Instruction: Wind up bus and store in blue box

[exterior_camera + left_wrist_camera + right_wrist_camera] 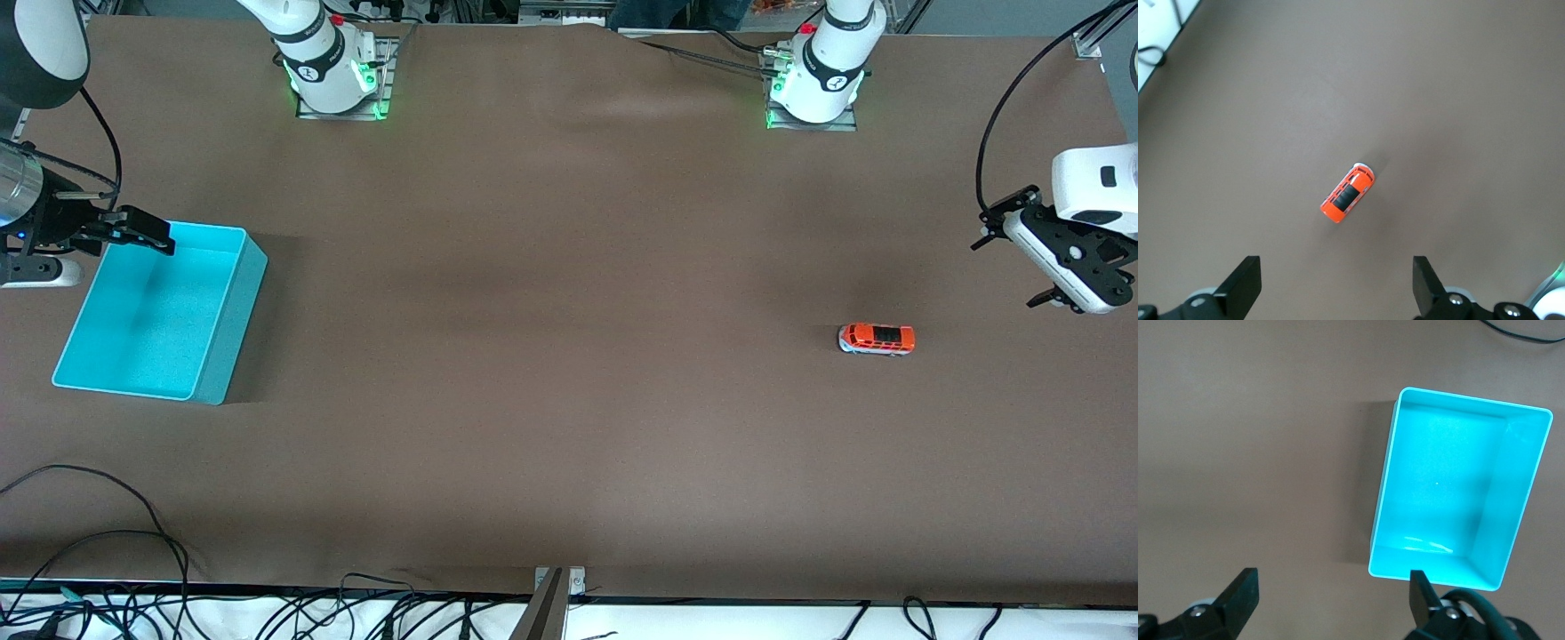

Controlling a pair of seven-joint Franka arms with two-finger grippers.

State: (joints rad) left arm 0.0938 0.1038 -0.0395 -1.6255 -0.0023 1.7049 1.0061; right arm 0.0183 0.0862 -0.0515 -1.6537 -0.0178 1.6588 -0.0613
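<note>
Wide brown table (551,373), matte, faintly rippled near the arm bases, mostly bare between the two task items

Toward the right arm's end: the blue box (227,342), a rectangular turquoise plastic bin, low straight walls, no lid, smooth glossy inside with nothing in it (1521,500); sits close to that end's table edge, with broad open cloth on its side facing the left arm's end and between it and the front camera

Toward the left arm's end, well apart from the box: the bus (877,339), small and orange, dark roof panel, pale grey lower sides and bumpers, upright on its wheels, lengthwise along the table; seen from above in the left wrist view as a rounded oblong (1348,194); free cloth on every side, nothing touching it

Left gripper (1049,267) up in the air at the table's left-arm end, off to the side of the bus, released, black fingers (1245,283) spread wide, holding nothing

Right gripper (142,229) hanging over the box's corner farthest from the front camera, likewise released, fingers (1241,590) apart, nothing between them

Loose black cables (107,569) trailing over the table edge nearest the front camera, mostly at the right arm's end
</note>
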